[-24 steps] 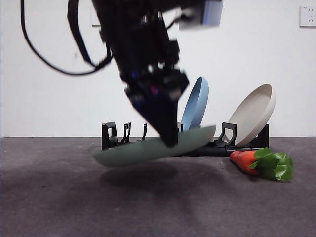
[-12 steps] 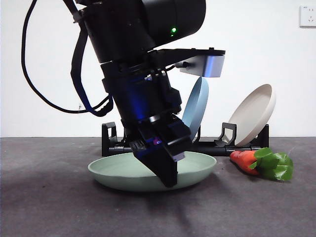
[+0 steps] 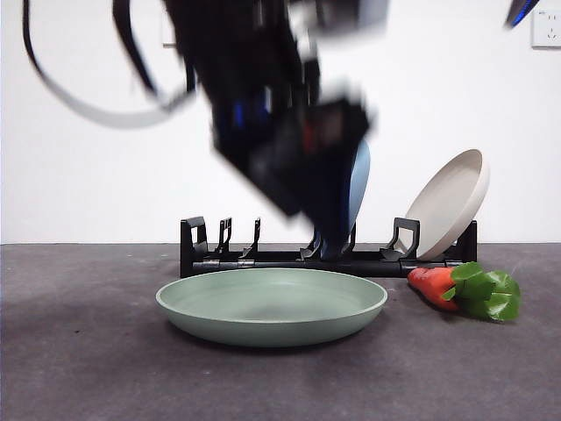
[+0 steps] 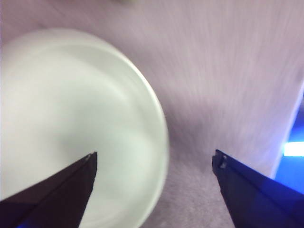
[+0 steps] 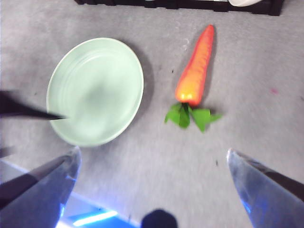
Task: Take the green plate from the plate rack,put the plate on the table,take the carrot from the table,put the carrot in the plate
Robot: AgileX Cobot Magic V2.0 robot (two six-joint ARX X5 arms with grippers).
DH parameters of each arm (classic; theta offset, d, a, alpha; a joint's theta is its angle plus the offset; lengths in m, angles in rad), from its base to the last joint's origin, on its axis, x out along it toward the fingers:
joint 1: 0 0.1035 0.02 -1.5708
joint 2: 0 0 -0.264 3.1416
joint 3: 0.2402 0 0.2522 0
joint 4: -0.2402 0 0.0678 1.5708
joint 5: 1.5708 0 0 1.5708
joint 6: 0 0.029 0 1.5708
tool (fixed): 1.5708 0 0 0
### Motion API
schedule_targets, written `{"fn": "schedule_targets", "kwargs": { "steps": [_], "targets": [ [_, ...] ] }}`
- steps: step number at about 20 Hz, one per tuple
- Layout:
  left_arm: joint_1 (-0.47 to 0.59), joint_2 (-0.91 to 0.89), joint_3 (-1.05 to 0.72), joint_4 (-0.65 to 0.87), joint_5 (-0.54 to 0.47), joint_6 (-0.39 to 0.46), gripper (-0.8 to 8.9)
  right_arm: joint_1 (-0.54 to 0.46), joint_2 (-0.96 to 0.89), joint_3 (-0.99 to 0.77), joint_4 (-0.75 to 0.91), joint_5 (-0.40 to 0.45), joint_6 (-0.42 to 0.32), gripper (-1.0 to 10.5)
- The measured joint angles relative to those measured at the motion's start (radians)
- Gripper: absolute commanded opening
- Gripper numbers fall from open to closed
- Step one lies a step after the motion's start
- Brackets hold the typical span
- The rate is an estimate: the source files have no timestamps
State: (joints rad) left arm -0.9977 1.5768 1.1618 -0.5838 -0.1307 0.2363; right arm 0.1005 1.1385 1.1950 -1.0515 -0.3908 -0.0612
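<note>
Left claw [image 4: 154,161], jaws spread wide and holding nothing, hangs above the green plate [image 3: 272,305], one jaw over the plate's interior and the other over bare desk [image 3: 88,368]; in the front view it shows as a large, blurred dark mass above the plate. Right claw [image 5: 152,159], likewise spread and empty, looks down from height on both plate and carrot [image 5: 195,71].

Nearest the front camera, the green plate lies flat, rim up, on the dark grey desk, free of either claw. Just beside it, apart from its rim, the carrot [image 3: 465,288] lies on its side on the desk, leaves toward the front camera and tapered tip toward the plate rack [image 3: 263,256]. Farther back, the black rack carries a blue plate [image 3: 359,189], mostly hidden behind the arm, and a tilted beige plate [image 3: 451,203].

Judged stage: plate placement complete; carrot pickup pending. A sound grasp would likely close across the orange body near its thick middle, jaws square to the long axis, avoiding the soft leaves. The right claw appears better placed. Release should come low over the plate's centre, lest the carrot roll over the rim.
</note>
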Motion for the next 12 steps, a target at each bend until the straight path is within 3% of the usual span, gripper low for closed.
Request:
{"fn": "schedule_targets", "kwargs": {
  "steps": [5,12],
  "targets": [
    [0.002,-0.232,0.108,-0.059,-0.059,-0.060,4.08,0.066,0.208,0.000,0.166,0.010,0.032,6.2],
    [0.010,-0.493,0.216,-0.098,-0.151,-0.118,4.08,0.145,0.475,0.000,0.299,0.210,0.058,5.9]
  ]
}}
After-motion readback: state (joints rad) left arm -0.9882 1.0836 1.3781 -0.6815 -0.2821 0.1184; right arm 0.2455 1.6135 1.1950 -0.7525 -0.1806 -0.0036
